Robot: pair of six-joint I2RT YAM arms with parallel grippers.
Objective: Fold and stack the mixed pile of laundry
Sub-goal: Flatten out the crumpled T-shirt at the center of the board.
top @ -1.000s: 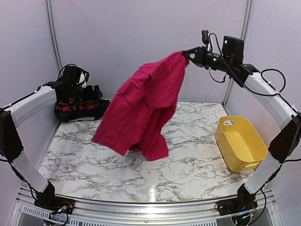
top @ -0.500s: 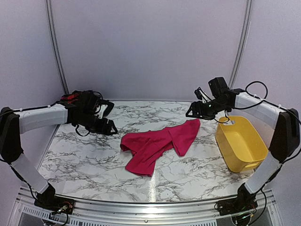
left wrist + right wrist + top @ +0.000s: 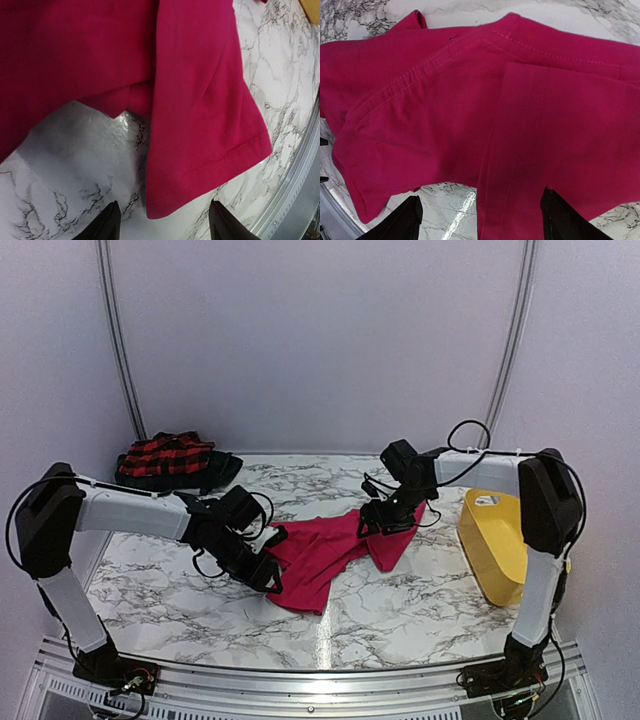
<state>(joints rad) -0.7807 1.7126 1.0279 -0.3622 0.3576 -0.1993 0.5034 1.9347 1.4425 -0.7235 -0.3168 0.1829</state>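
the pink shirt [image 3: 320,552] lies crumpled in the middle of the table [image 3: 420,610]. the left claw [image 3: 165,227] is open over a sleeve hem and holds nothing. the right claw [image 3: 480,220] is wide open over the shirt's far side. the red checked clothes [image 3: 165,455] sit in the far left corner.

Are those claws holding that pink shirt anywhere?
Nothing is held. The left gripper and right gripper hang open over the pink shirt lying on the table.

Marble-veined tabletop [image 3: 400,590]: a magenta-pink garment [image 3: 320,550] lies crumpled near its middle, a red-and-black checked garment [image 3: 165,455] sits heaped at the back left corner, a yellow tub [image 3: 490,540] stands by the right edge
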